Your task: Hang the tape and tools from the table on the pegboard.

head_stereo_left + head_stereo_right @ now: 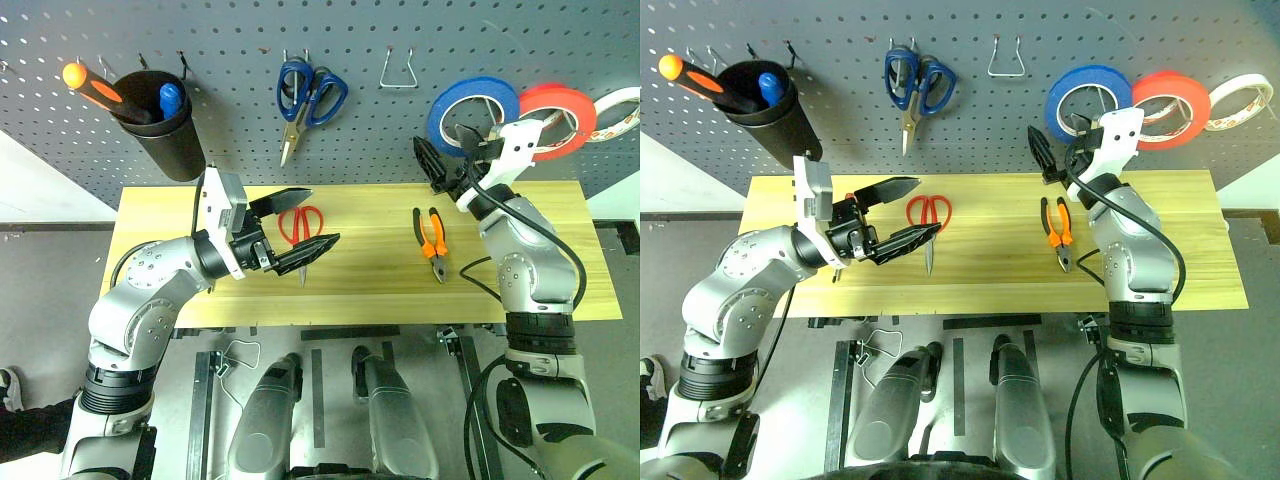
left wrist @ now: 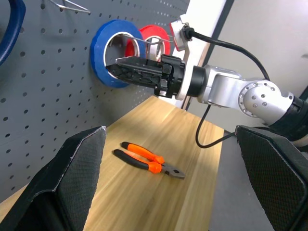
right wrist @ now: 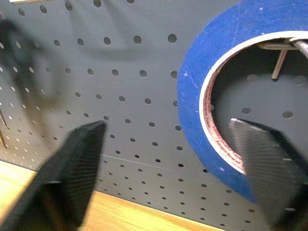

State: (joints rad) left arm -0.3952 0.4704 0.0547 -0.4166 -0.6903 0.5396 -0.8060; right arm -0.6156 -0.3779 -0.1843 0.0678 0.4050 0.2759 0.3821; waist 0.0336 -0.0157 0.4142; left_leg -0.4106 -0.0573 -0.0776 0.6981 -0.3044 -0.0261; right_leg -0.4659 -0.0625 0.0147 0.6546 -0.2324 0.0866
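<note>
Closest to us, our left gripper (image 1: pixel 300 222) hovers over the table (image 1: pixel 540 290), jaws spread wide with nothing between them — its fingertips hang right above the red-handled scissors (image 1: pixel 300 226), which lie flat on the wood with blades pointing toward the near edge.

Up on the pegboard (image 1: pixel 230 90) at the far left we see a black cup (image 1: pixel 165 130) holding an orange-handled tool (image 1: pixel 95 88) and a blue-handled one (image 1: pixel 170 98). Moving right, the blue-handled scissors (image 1: pixel 308 95) hang from a hook, and beside them sits a bare wire hook (image 1: pixel 398 70).

Down on the table again, the pliers (image 1: pixel 431 243) lie on the wood right of centre, orange-and-black handles toward the board, dark jaws toward the near edge.

Further right, our right gripper (image 1: pixel 450 160) is raised against the pegboard at the blue tape (image 1: pixel 470 105). Its fingers stand apart — one on the board side left of the roll, the other in front of the roll's opening. The tape hangs on a metal hook (image 3: pixel 279 60) that passes through its white core, and we cannot tell whether the fingers touch it.

Just right of it hang the red-orange roll (image 1: pixel 560 115) and, at the edge, the white roll (image 1: pixel 620 110).
</note>
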